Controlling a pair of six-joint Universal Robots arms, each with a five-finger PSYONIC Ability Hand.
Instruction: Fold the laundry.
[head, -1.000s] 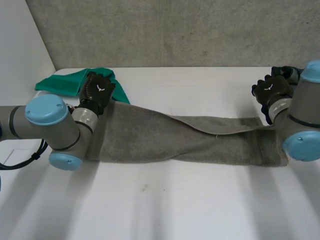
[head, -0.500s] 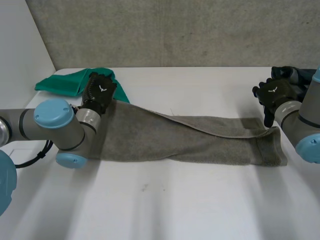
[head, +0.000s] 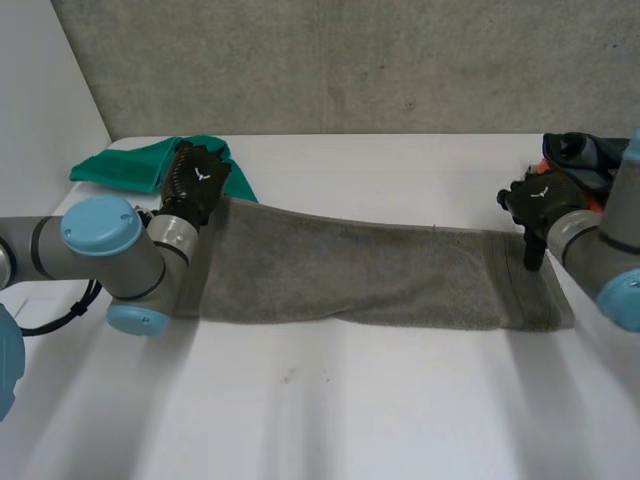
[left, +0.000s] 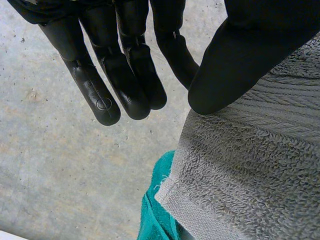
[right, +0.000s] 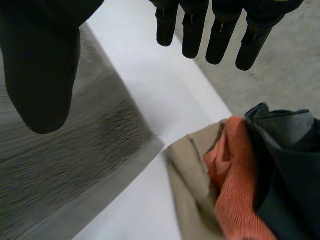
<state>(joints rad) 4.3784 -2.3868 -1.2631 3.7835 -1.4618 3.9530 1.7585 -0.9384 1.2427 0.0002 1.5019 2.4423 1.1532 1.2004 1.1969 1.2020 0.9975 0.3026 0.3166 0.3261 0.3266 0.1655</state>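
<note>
Long grey terry towel (head: 350, 275), across mid-frame over the white table (head: 350, 400). At its far left corner, black left hand (head: 197, 183): fingers straight, apart from the thumb; holds the towel. At the far right corner, black right hand (head: 537, 195), slack and empty. Beyond, crumpled green cloth (head: 120, 165) upper left; heap of orange, beige and dark garments (head: 585, 155) at right edge.

You get bright, soft light over the white bench (head: 330, 420). The towel (head: 350, 280) throws a thin, faint shadow along its near edge.
</note>
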